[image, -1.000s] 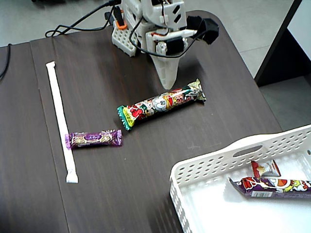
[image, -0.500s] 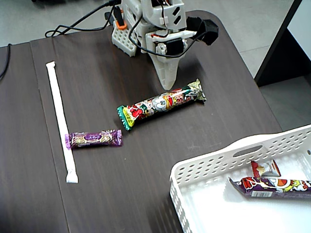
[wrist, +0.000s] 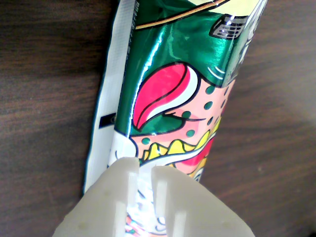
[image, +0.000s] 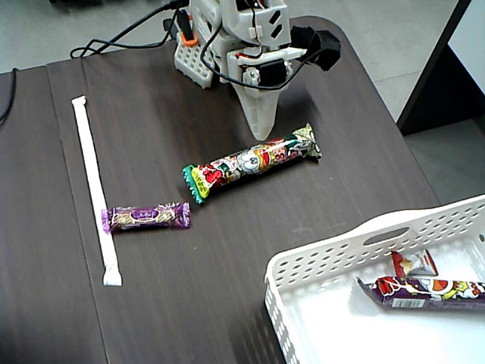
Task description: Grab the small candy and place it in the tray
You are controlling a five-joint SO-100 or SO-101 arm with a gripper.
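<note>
The small candy (image: 414,263), red and white with crimped ends, lies inside the white perforated tray (image: 333,254) at the lower right of the fixed view, near the tray's far wall. My gripper (image: 262,135) is at the back of the table, far from the tray, pointing down with its tip just behind the long cartoon-printed stick (image: 254,161). Its jaws are shut with only a thin slit between them, and nothing is held. In the wrist view the gripper (wrist: 143,167) hovers right over that stick's green and pink wrapper (wrist: 177,89). The candy and tray are out of the wrist view.
A dark cartoon-printed stick (image: 428,290) also lies in the tray, in front of the candy. A purple wrapped bar (image: 145,217) and a long thin white strip (image: 94,186) lie on the dark table at the left. Cables (image: 121,38) run behind the arm's base.
</note>
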